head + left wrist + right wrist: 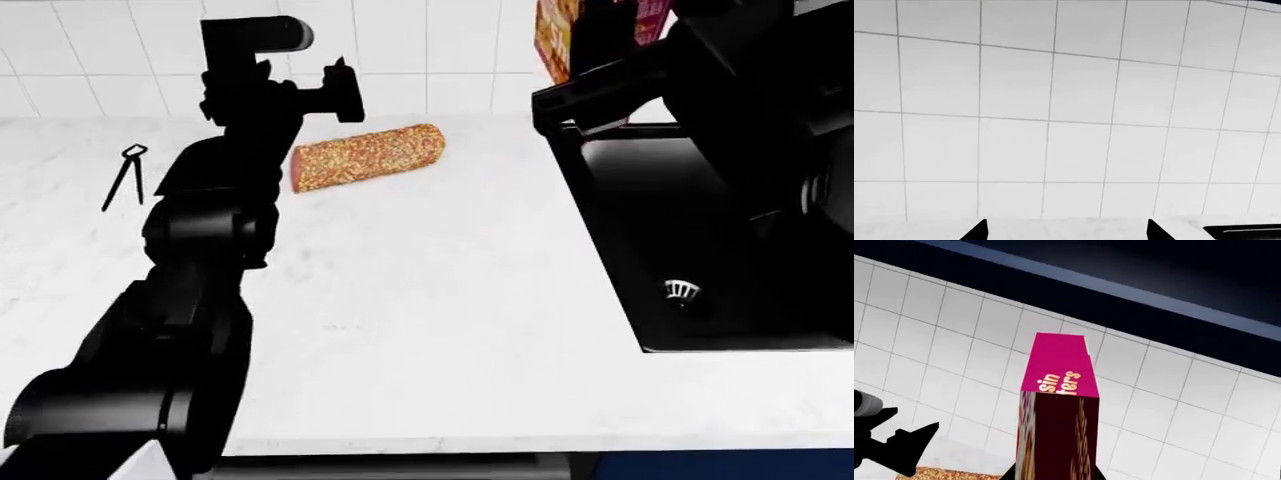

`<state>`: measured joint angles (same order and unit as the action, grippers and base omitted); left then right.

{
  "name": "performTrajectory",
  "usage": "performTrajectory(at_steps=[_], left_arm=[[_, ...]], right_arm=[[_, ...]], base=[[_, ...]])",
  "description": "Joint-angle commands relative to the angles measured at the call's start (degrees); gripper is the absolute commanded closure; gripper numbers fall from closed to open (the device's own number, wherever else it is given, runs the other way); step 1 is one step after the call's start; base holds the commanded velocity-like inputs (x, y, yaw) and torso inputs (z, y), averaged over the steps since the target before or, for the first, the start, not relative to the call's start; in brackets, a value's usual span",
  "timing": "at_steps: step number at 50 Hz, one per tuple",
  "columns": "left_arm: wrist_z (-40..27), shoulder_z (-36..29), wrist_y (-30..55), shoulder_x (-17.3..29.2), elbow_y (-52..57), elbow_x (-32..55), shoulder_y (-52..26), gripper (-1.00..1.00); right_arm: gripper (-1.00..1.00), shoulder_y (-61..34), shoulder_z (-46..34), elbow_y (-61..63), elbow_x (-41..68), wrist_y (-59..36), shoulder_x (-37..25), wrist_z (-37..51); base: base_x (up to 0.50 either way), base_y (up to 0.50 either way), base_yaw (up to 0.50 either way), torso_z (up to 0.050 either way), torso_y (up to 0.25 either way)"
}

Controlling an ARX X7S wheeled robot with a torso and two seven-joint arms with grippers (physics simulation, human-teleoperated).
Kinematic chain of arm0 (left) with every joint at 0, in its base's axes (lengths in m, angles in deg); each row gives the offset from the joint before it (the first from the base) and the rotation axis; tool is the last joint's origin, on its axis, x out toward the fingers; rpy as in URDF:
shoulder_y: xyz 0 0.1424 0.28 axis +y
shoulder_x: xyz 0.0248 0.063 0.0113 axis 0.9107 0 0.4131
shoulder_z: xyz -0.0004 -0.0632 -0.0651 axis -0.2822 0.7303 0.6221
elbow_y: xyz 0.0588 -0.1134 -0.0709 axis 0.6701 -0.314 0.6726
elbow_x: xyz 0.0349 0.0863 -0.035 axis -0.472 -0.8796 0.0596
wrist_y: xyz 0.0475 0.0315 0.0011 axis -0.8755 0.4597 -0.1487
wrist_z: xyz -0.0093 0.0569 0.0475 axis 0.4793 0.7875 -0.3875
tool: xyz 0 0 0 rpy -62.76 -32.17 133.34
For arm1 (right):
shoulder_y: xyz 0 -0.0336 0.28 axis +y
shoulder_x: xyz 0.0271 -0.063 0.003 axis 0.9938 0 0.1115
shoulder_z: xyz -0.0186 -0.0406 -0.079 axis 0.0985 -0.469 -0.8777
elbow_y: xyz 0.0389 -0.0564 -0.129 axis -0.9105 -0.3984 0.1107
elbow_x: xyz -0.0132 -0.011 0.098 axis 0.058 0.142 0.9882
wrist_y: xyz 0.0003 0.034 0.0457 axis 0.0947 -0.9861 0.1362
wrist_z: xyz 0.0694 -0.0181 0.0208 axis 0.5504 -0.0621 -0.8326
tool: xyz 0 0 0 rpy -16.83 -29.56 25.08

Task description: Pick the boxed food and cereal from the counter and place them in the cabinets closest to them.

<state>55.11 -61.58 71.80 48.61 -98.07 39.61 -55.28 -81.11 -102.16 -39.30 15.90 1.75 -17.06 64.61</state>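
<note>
The cereal (1057, 405), a tall box with a pink top, sits between the jaws of my right gripper (1054, 476), which is shut on it. It is lifted off the counter in front of the tiled wall, below a dark blue cabinet (1154, 285). In the head view the cereal (563, 35) shows at the top, above the sink's back left corner. My left gripper (1066, 231) is open and empty, facing the tiled wall just above the counter (441, 300). The boxed food is out of view.
A seeded bread loaf (367, 155) lies on the counter near the wall, beside my left arm (214, 230). Black tongs (127, 175) lie at the far left. A black sink (694, 230) takes up the right side under my right arm.
</note>
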Motion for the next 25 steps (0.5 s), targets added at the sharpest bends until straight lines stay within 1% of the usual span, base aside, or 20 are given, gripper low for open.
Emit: performTrajectory(at_steps=[1,15,25], left_arm=[[5.23,6.71,-5.18,-0.67,-5.09,-3.44,0.02,-1.0],[5.99,9.25,-5.92,-0.8,-5.08,-4.68,-0.09,-1.0],[6.01,9.56,-5.97,-0.87,-5.08,-5.1,-0.09,-1.0]], right_arm=[[1.0,-5.71,-2.27,-3.02,0.82,-5.51,1.95,-1.6],[1.0,-6.02,-2.75,-3.55,0.77,-5.94,2.16,-1.69],[1.0,-5.73,-2.29,-3.2,1.34,-5.47,1.64,-1.28]], base=[[0.5,-0.01,0.0,0.0,0.0],[0.5,-0.01,0.0,0.0,0.001],[0.5,-0.01,0.0,0.0,0.001]])
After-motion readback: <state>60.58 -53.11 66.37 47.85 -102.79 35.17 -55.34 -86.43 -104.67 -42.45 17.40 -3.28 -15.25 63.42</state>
